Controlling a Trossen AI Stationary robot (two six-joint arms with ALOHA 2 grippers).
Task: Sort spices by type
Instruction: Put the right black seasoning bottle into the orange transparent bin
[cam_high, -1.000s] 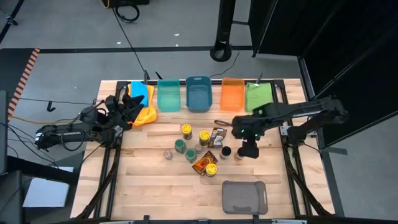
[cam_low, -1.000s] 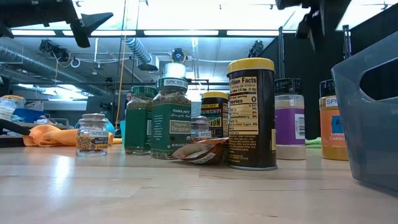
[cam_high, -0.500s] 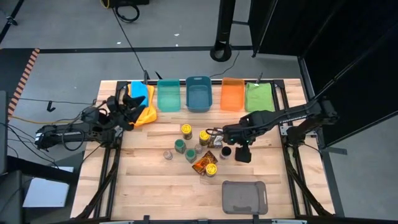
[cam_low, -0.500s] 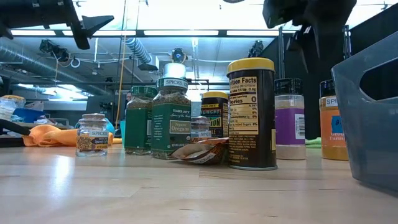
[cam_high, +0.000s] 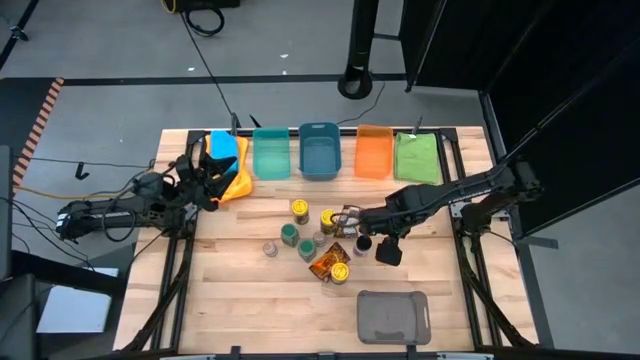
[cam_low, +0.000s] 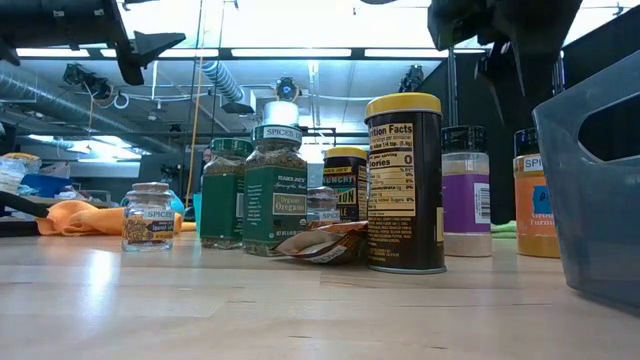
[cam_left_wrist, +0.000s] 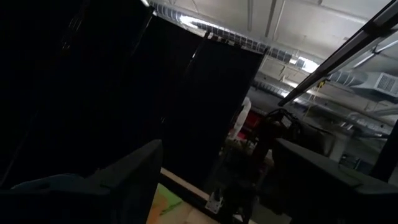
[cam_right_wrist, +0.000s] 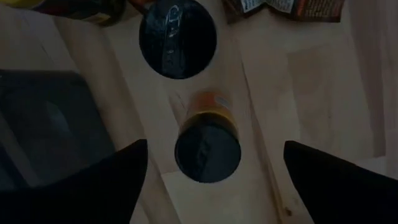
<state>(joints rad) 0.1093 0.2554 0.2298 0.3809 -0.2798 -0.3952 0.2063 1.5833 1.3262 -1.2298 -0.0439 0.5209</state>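
1. Ceiling strip lights are glaring white in the low view, silhouetting the arm parts overhead.
2. The wooden table is catching a soft sheen in that view.
3. The high view is showing even, bright light with faint shadows.
4. The left wrist view is reading mostly black.
5. The right wrist view is looking dim and blurred, its fingers out of focus.

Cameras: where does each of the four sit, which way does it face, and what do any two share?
High: overhead, straight down on the table; both arms, left gripper by the bins.
Low: table height, level across the jars; arms overhead.
Left wrist: faces a dark curtain; own fingers.
Right wrist: straight down on a dark-lidded orange jar; right gripper open.
Shared: that jar also shows in low.
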